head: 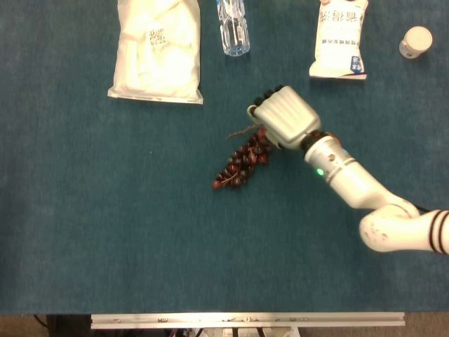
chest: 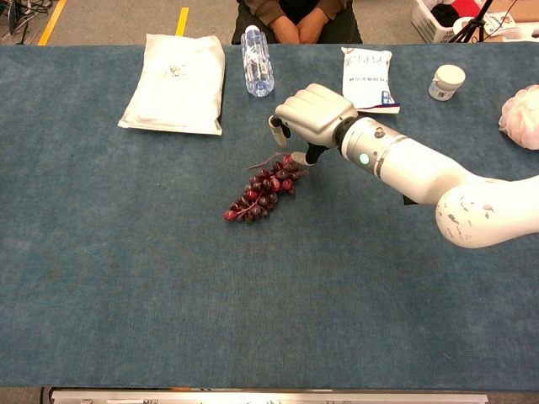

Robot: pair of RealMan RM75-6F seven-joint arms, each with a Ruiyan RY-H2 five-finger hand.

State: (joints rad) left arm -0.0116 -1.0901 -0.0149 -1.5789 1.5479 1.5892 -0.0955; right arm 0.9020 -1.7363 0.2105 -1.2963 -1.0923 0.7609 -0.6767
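A bunch of dark red grapes (head: 238, 165) lies on the blue-green cloth near the middle of the table, stem end pointing up and right. My right hand (head: 282, 118) hovers over that stem end, knuckles up and fingers curved downward. In the chest view the hand (chest: 313, 114) has its thumb and fingers set apart on either side of the top grapes (chest: 257, 195), and nothing is lifted. The hand hides the bunch's upper tip in the head view. My left hand shows in neither view.
Along the far edge lie a white bag (head: 158, 49), a clear plastic bottle (head: 233, 27), a white-and-blue snack pouch (head: 339, 42) and a small white jar (head: 416, 42). A pink object (chest: 522, 114) sits at the right edge. A person (chest: 295, 21) sits behind the table.
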